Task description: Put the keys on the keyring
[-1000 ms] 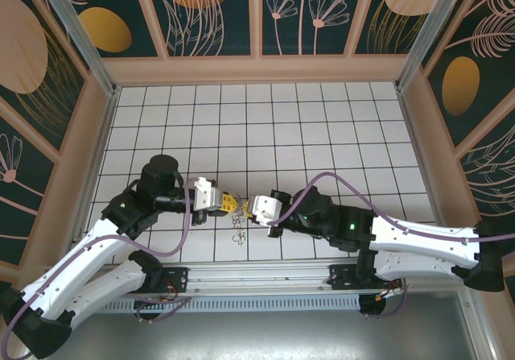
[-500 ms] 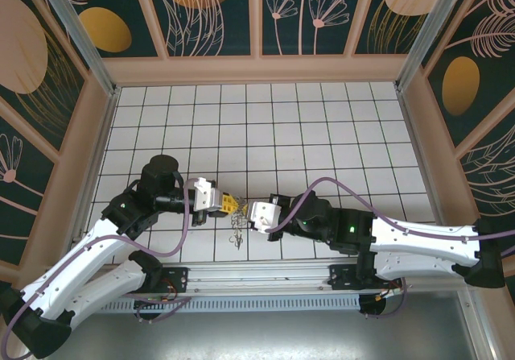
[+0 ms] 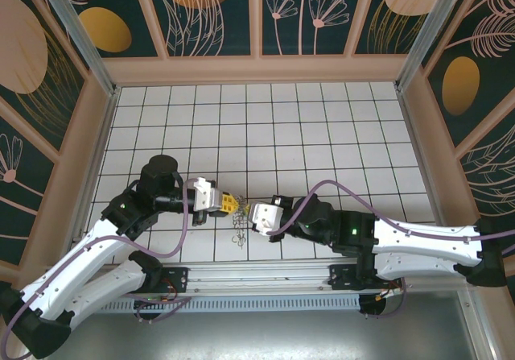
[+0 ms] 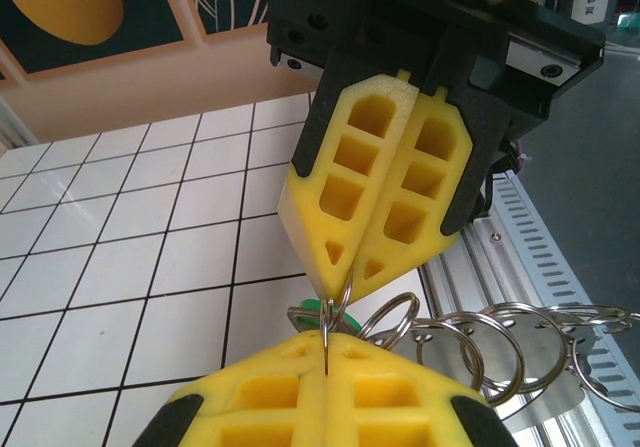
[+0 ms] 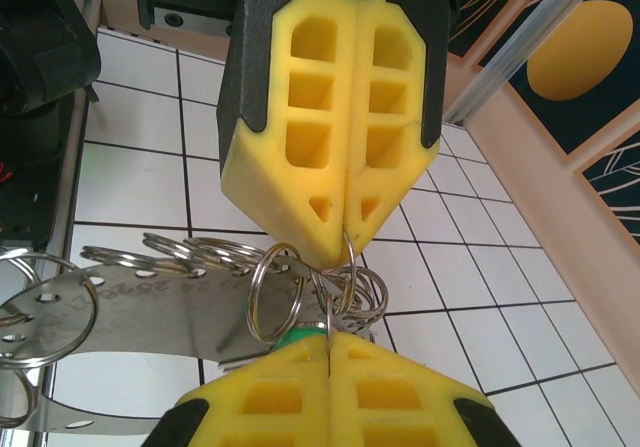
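Both grippers meet tip to tip high over the tiled floor, near the front rail. My left gripper (image 3: 230,205) (image 4: 327,345) is shut on a thin silvery split ring (image 4: 343,312). My right gripper (image 3: 252,215) (image 5: 330,339) faces it and is shut on the same small ring (image 5: 350,267). Just behind that ring sit the keys (image 5: 298,337) (image 4: 316,312), their green head partly hidden by the fingers. The keyring (image 5: 130,312) (image 4: 500,352) (image 3: 239,233), a flat holed metal strip carrying several split rings, hangs from the pinch point and dangles between the grippers.
White tiled floor (image 3: 322,134) stretches behind the grippers, walled by patterned panels. The aluminium front rail (image 3: 257,273) runs close in front of both wrists. A purple cable (image 3: 338,179) loops above the right arm.
My right gripper has crept slightly left and toward the front rail, tightening up against the left one. The left arm has stayed put. Both stay shut.
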You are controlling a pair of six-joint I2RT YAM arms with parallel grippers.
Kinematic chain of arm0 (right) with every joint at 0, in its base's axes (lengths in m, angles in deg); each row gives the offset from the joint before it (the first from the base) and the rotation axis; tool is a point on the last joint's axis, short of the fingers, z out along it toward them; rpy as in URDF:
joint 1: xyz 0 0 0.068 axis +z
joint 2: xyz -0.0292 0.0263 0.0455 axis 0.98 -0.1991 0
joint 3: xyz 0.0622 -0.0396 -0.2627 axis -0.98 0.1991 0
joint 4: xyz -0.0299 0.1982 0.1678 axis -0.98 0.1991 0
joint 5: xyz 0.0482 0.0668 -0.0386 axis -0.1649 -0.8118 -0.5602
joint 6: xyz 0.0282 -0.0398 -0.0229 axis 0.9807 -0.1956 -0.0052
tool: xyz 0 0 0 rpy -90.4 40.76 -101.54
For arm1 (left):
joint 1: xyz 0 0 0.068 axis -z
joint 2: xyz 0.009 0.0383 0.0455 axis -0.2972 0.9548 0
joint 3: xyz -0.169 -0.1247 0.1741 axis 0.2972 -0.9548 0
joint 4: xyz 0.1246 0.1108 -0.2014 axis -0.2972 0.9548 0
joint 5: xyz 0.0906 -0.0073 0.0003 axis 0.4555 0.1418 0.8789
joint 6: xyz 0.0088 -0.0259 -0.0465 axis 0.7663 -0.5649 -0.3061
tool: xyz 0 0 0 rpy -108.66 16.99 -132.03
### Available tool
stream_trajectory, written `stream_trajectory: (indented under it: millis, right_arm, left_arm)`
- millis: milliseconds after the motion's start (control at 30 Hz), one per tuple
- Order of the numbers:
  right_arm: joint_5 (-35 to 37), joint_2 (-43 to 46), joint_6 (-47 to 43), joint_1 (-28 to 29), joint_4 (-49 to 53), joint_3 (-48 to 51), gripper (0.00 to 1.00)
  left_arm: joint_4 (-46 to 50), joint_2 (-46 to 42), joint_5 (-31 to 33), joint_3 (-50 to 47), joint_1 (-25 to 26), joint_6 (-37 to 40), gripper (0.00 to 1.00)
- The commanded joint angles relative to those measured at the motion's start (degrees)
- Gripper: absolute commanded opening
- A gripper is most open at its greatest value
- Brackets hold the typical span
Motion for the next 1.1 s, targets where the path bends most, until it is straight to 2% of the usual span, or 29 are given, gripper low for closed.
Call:
stream_trajectory:
  millis: [0, 567, 767, 1067]
  right_arm:
    - [2.4, 1.4, 0.0, 0.4, 2.3, 1.3, 0.0]
    - [4.7, 3.7, 0.9, 0.9, 1.9, 2.6, 0.0]
    - [7.9, 3.9, 0.5, 2.1, 1.5, 3.4, 0.0]
    - [7.7, 3.4, -0.1, 2.5, -0.1, 3.2, 0.0]
  left_arm:
    - [-2.9, -1.3, -1.8, 1.3, 0.3, -0.9, 0.0]
    - [-3.3, -1.5, -1.0, 1.3, 0.3, -1.3, 0.0]
    - [-3.6, -1.8, -0.8, 1.4, 0.2, -1.5, 0.0]
    - [-3.8, -1.9, -0.6, 1.6, 0.3, -2.1, 0.0]
